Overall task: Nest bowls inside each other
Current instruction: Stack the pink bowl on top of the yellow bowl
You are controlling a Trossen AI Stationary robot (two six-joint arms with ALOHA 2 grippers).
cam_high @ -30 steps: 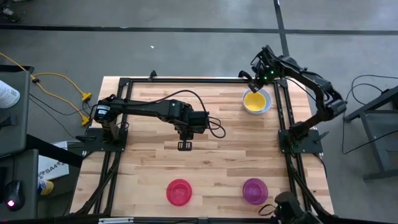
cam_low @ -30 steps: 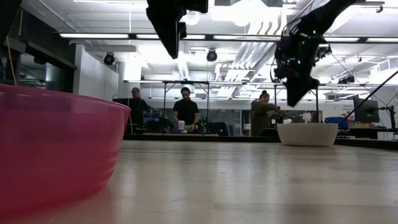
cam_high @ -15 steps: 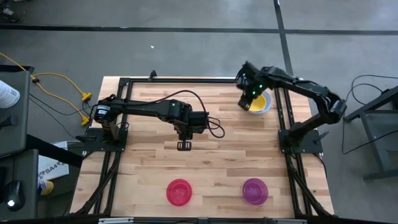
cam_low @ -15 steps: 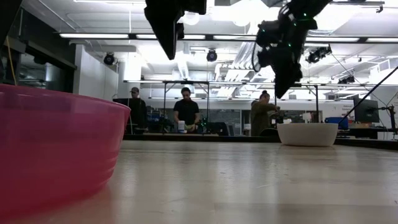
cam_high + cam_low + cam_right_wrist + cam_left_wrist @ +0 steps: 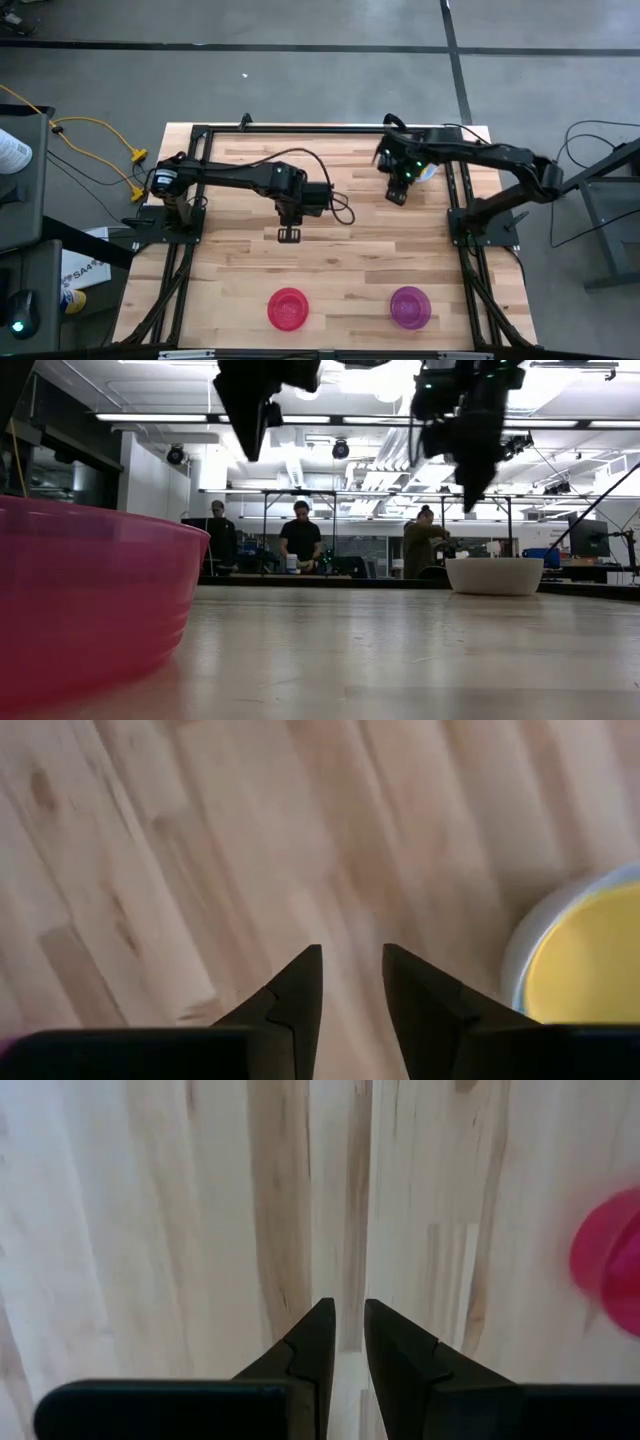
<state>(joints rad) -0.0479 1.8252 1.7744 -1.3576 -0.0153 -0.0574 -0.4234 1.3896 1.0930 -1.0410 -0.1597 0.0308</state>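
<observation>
A yellow bowl sits nested in a white bowl at the table's far right; the low view shows the white bowl resting on its base. A pinkish red bowl and a purple bowl stand apart near the front edge. My right gripper hangs open above bare wood, just left of the white bowl. My left gripper points down over the table's middle. Its fingers stand slightly apart with nothing between them.
A black metal frame runs around the tabletop. The wood between the two grippers and the front bowls is bare. In the low view, people stand behind a bench in the room beyond the far edge.
My right gripper has swung from above the yellow bowl toward the table's left and near side, rolling as it went, and now hangs beside the white bowl over bare wood. The bowls have not moved.
</observation>
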